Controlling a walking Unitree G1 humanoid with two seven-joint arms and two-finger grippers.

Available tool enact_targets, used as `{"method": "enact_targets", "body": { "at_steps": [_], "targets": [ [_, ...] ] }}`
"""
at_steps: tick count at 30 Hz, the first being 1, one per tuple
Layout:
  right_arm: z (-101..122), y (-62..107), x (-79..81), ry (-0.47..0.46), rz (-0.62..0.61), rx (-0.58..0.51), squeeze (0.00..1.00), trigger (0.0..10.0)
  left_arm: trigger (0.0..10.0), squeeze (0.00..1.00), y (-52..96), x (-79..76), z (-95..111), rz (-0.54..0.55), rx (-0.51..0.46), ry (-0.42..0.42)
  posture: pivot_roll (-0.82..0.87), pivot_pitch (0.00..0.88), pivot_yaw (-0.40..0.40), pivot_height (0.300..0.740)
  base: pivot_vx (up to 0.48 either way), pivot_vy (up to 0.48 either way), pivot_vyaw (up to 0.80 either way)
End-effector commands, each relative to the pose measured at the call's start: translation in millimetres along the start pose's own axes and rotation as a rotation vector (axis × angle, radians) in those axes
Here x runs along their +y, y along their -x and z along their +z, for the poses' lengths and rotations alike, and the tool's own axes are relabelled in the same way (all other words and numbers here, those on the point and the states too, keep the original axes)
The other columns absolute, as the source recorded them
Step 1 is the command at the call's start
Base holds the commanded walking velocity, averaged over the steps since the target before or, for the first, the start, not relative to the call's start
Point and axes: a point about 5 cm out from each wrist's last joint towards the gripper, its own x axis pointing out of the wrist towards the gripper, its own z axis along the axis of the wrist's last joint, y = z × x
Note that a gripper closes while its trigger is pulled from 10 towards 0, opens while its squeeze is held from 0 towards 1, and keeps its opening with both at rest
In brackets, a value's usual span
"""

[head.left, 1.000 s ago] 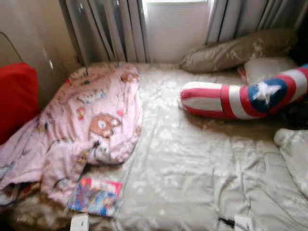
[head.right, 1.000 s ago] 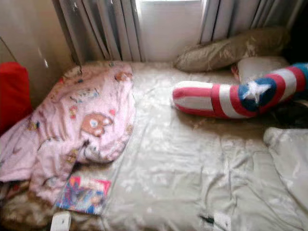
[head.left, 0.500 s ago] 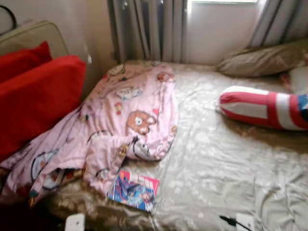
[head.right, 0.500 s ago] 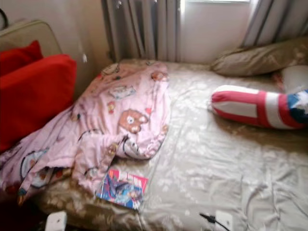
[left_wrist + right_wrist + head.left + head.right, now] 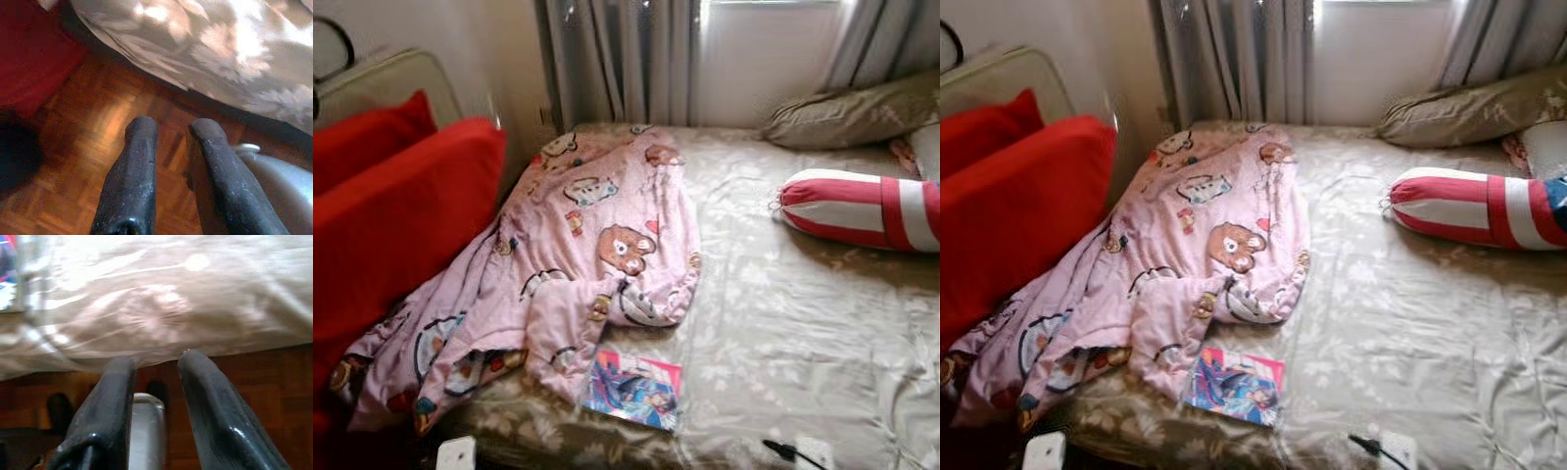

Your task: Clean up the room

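A crumpled pink cartoon-print blanket lies over the left half of the bed. A colourful comic book lies flat on the sheet by the blanket's near edge. A red, white and blue bolster pillow rests at the right. My left gripper hangs low above the wooden floor beside the bed's edge, its fingers slightly apart and holding nothing. My right gripper hangs by the bed's side, also a little apart and holding nothing.
Red cushions stand against the bed's left side. A beige pillow lies at the head under the window, flanked by grey curtains. The floral sheet hangs over the bed's edge.
The camera has turned left: the red cushions came into view and the bolster slid to the right edge. Nothing on the bed has moved.
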Motion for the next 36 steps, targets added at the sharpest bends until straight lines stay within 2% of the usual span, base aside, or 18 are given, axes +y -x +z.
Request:
{"method": "enact_targets", "body": {
  "at_steps": [1, 10, 22, 34, 35, 36],
  "targets": [
    [-0.3, 0.9, -8.7, -0.006, -0.022, 0.000, 0.00, 10.0, 10.0, 0.00, -0.2, -2.3, -1.4, -0.005, 0.006, 0.007, 0.00, 0.000, 0.049, 0.740, 0.000, 0.379, 0.00],
    [0.2, 0.7, -7.8, -0.011, -0.022, -0.003, 0.00, 10.0, 10.0, 0.00, -2.0, -3.8, 4.6, -0.004, -0.005, 0.010, 0.01, 0.000, 0.050, 0.740, 0.000, 0.372, 0.00],
    [5.3, 0.3, -7.1, -0.020, -0.012, -0.034, 0.00, 10.0, 10.0, 0.00, -5.1, -16.0, 11.0, -0.027, -0.026, 0.010, 0.01, 0.000, 0.048, 0.740, 0.000, 0.000, 0.00],
    [24.8, -1.6, -2.9, -0.028, 0.000, -0.114, 0.00, 10.0, 10.0, 0.00, -7.2, -21.7, 23.6, -0.051, -0.090, 0.041, 0.01, 0.000, 0.042, 0.740, 0.000, 0.000, 0.00],
    [29.3, -2.1, -1.0, -0.020, 0.006, -0.129, 0.00, 10.0, 10.0, 0.00, -7.6, -22.8, 26.9, -0.062, -0.105, 0.045, 0.01, 0.000, 0.038, 0.740, 0.000, 0.000, 0.00],
    [34.1, -2.4, 0.3, -0.019, 0.010, -0.148, 0.00, 10.0, 10.0, 0.00, -8.9, -31.0, 30.8, -0.084, -0.118, 0.036, 0.01, 0.000, 0.038, 0.740, 0.000, 0.000, 0.00]
  ]
}}
